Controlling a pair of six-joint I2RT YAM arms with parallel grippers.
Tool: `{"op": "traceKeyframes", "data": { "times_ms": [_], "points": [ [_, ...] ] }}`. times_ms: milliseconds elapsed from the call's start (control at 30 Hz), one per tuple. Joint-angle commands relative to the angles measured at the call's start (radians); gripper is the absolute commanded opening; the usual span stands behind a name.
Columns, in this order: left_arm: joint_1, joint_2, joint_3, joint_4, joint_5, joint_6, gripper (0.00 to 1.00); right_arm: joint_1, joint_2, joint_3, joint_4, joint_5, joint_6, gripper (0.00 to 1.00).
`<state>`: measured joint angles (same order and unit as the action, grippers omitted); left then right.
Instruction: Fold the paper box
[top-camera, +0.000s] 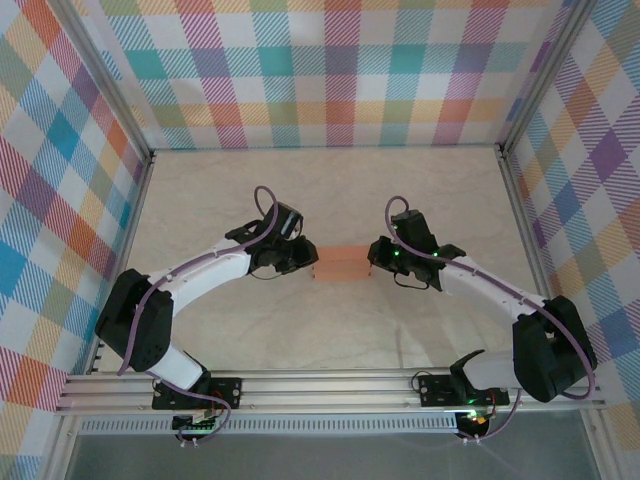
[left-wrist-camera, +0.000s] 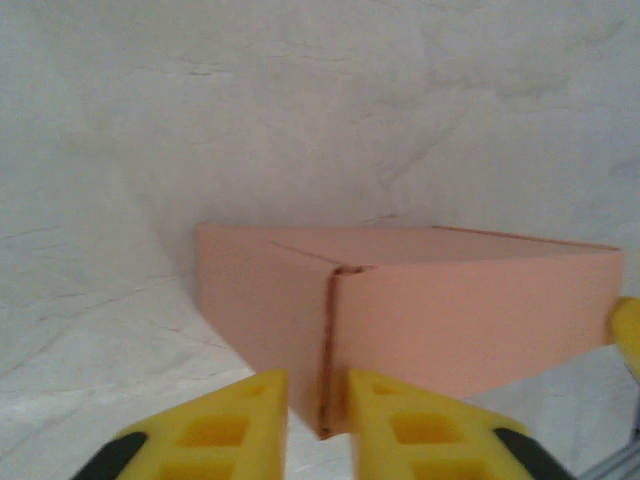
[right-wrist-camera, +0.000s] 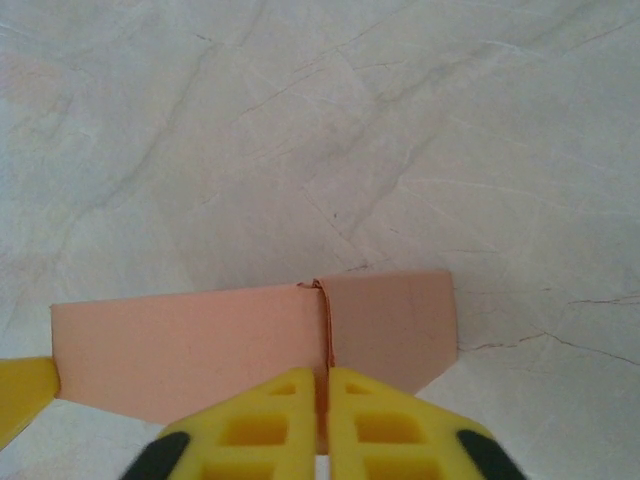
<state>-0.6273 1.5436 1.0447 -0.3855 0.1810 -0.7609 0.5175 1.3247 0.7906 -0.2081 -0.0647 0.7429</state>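
A pale, marble-patterned table lies inside pastel plaid cloth walls, with a silver aluminium rail along its near edge. From that rail the white and black left arm and right arm curve inward toward each other. Between them, near the middle of the table, rests the salmon-orange thin-card paper box, a low rectangular shape resting flat. Its top face is closed over, so its inside is hidden. The left gripper sits at the box's left end and the right gripper at its right end. In the left wrist view the yellow plastic fingers stand narrowly apart on either side of a vertical corner seam; whether they actually pinch it I cannot tell. In the right wrist view the yellow fingers are clenched on the opposite corner seam, its card edge caught between them.
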Motion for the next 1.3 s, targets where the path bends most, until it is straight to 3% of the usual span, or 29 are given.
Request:
{"op": "traceKeyframes", "data": {
  "times_ms": [0,133,233,300,400,500,567,667,800,1067,1200,1267],
  "points": [
    [0.001,0.016,0.027,-0.149,-0.042,0.045,0.46,0.009,-0.010,0.035,-0.074,-0.019,-0.021,0.27],
    [0.001,-0.009,0.118,-0.187,-0.065,0.111,0.69,0.001,-0.048,0.065,-0.090,0.001,-0.036,0.54],
    [0.001,-0.034,0.157,-0.164,-0.105,0.264,0.77,-0.023,-0.081,0.050,-0.078,-0.004,-0.062,0.79],
    [0.001,-0.044,0.176,-0.139,-0.126,0.422,0.87,-0.051,-0.108,0.031,-0.073,-0.019,-0.081,0.85],
    [0.002,-0.035,0.213,-0.099,-0.099,0.691,0.97,-0.103,-0.153,-0.002,-0.079,-0.051,-0.093,0.88],
    [-0.005,0.021,0.289,-0.146,0.063,1.046,0.99,-0.153,-0.206,-0.032,-0.101,-0.064,-0.120,0.90],
    [-0.025,0.064,0.329,-0.198,0.107,1.271,1.00,-0.180,-0.240,-0.050,-0.122,-0.066,-0.135,0.90],
    [-0.033,0.135,0.400,-0.274,0.138,1.469,1.00,-0.215,-0.290,-0.075,-0.148,-0.083,-0.153,0.91],
    [-0.034,0.263,0.544,-0.403,0.208,1.580,0.97,-0.244,-0.338,-0.096,-0.189,-0.096,-0.166,0.91],
    [-0.049,0.475,0.723,-0.598,0.195,1.656,0.93,-0.253,-0.383,-0.139,-0.189,-0.100,-0.145,0.91],
    [-0.059,0.514,0.740,-0.608,0.172,1.657,0.85,-0.254,-0.376,-0.134,-0.190,-0.101,-0.152,0.90],
    [-0.063,0.523,0.748,-0.617,0.165,1.658,0.73,-0.254,-0.372,-0.131,-0.187,-0.104,-0.154,0.90]
  ]
}}
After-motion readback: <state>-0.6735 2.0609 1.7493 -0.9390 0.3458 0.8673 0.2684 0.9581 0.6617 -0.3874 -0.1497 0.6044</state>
